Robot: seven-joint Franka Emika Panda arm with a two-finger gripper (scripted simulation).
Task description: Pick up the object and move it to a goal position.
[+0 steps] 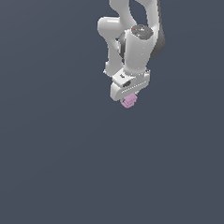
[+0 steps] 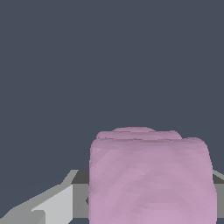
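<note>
The object [image 1: 129,102] is a small pale pink-lilac lumpy blob. It sits right under my white gripper [image 1: 128,99], between the fingers, which it mostly hides. In the wrist view the object [image 2: 151,175] fills the near field, with a grey-white finger [image 2: 52,203] showing beside it. The gripper appears shut on the object. I cannot tell from these views whether it rests on the ground or is held above it.
The white arm [image 1: 132,40] reaches down from the top of the exterior view. A plain dark grey-blue floor [image 1: 59,167] surrounds it. No goal marker shows.
</note>
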